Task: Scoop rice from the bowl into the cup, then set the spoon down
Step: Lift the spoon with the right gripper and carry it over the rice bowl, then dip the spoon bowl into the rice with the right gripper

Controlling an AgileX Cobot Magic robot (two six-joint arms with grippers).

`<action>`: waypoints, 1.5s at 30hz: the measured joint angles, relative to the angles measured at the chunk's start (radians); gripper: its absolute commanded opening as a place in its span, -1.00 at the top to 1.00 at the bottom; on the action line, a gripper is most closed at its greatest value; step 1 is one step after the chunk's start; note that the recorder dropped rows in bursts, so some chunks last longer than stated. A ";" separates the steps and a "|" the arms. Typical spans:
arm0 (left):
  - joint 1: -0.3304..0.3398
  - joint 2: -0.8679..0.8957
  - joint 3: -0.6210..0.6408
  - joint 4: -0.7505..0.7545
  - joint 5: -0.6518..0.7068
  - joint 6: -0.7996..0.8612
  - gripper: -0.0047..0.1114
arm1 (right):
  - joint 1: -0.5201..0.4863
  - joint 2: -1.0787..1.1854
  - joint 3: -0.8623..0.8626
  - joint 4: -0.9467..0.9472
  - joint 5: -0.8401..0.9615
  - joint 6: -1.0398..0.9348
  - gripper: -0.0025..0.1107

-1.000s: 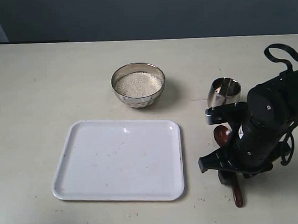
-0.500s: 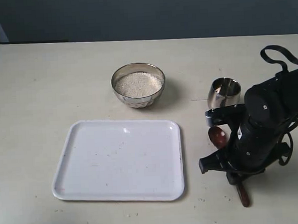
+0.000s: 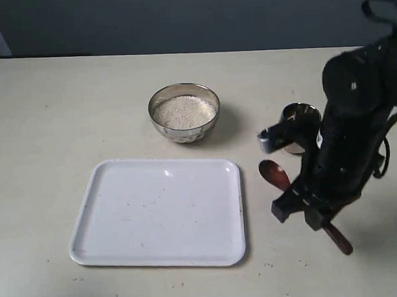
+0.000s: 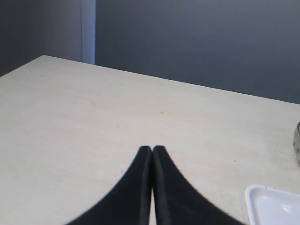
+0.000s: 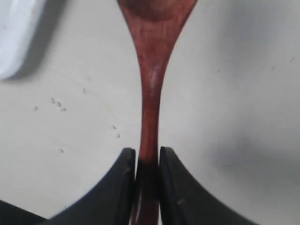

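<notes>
My right gripper (image 5: 147, 154) is shut on the slim handle of the reddish-brown wooden spoon (image 5: 151, 75), held above the table. In the exterior view the spoon (image 3: 274, 174) shows its oval bowl to the left of the black right arm, its handle end sticking out lower right. The right gripper (image 3: 320, 216) hangs right of the tray, in front of the steel cup (image 3: 297, 120), which the arm partly hides. The steel bowl (image 3: 184, 113) holds a pale heap of rice (image 3: 184, 110) at the table's middle back. My left gripper (image 4: 152, 151) is shut on nothing, over bare table.
A white rectangular tray (image 3: 158, 214) lies in front of the bowl; its corner (image 4: 272, 206) shows in the left wrist view. A few loose rice grains (image 5: 58, 104) lie on the table under the spoon. A dark wall runs behind the table's far edge.
The right gripper has closed on the spoon's handle and lifted it off the table; the arm has risen and the spoon's bowl has shifted left.
</notes>
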 measured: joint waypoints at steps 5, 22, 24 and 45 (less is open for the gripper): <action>0.000 0.000 0.000 0.000 0.000 0.000 0.91 | 0.000 -0.020 -0.200 -0.035 0.103 -0.061 0.97; 0.000 0.000 0.000 0.000 0.000 0.000 0.91 | 0.072 0.264 -0.714 -0.338 0.187 -0.222 0.97; 0.000 0.000 0.000 0.000 0.000 0.000 0.91 | 0.098 0.302 -0.728 -0.386 0.187 -0.225 0.97; 0.000 0.000 0.000 0.000 0.000 0.000 0.91 | 0.220 0.469 -0.734 -0.807 0.189 -0.114 0.97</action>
